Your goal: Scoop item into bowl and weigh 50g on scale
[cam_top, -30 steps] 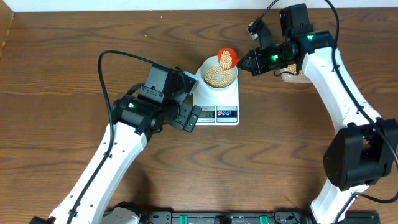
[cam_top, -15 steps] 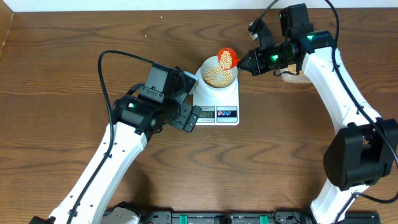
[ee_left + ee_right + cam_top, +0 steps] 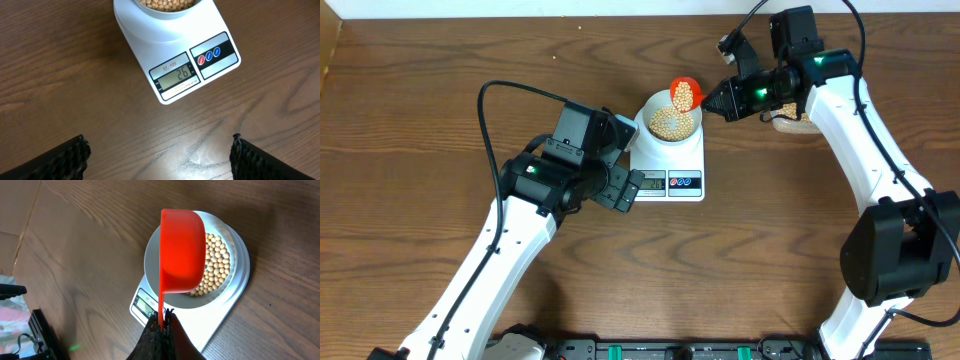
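The white bowl (image 3: 669,124) stands on the white scale (image 3: 668,168) and holds a heap of tan beans (image 3: 671,123). In the left wrist view the scale (image 3: 185,65) shows its grey display and three round buttons. My right gripper (image 3: 712,99) is shut on the handle of a red scoop (image 3: 684,92), held tipped over the bowl's far rim with beans in it. From the right wrist the red scoop (image 3: 181,250) covers part of the bowl (image 3: 220,272). My left gripper (image 3: 623,190) hangs open just left of the scale, with nothing between its fingers (image 3: 70,157).
A container of beans (image 3: 788,120) sits behind the right arm at the back right, mostly hidden. Cables run from both arms. Bare wooden tabletop (image 3: 420,120) stretches to the left and in front of the scale.
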Action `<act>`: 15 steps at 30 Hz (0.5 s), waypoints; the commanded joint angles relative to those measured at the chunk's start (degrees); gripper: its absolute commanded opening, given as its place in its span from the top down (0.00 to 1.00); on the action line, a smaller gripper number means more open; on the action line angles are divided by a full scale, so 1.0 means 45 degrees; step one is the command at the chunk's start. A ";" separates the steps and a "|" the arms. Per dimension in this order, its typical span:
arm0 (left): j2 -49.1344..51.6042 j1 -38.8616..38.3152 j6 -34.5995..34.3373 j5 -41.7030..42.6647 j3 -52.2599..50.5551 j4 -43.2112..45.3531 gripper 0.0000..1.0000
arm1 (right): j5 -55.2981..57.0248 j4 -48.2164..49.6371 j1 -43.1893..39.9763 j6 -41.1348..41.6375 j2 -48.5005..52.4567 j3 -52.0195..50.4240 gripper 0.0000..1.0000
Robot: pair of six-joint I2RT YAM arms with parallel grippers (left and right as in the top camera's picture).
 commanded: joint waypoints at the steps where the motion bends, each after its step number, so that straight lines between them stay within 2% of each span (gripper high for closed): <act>1: 0.0068 0.0044 0.0024 -0.0117 -0.0044 -0.0029 0.08 | -0.0267 -0.0005 0.0039 -0.0257 -0.0243 0.0223 0.99; 15: 0.0068 0.0044 0.0024 -0.0117 -0.0044 -0.0029 0.08 | -0.0267 -0.0010 0.0039 -0.0321 -0.0243 0.0223 0.99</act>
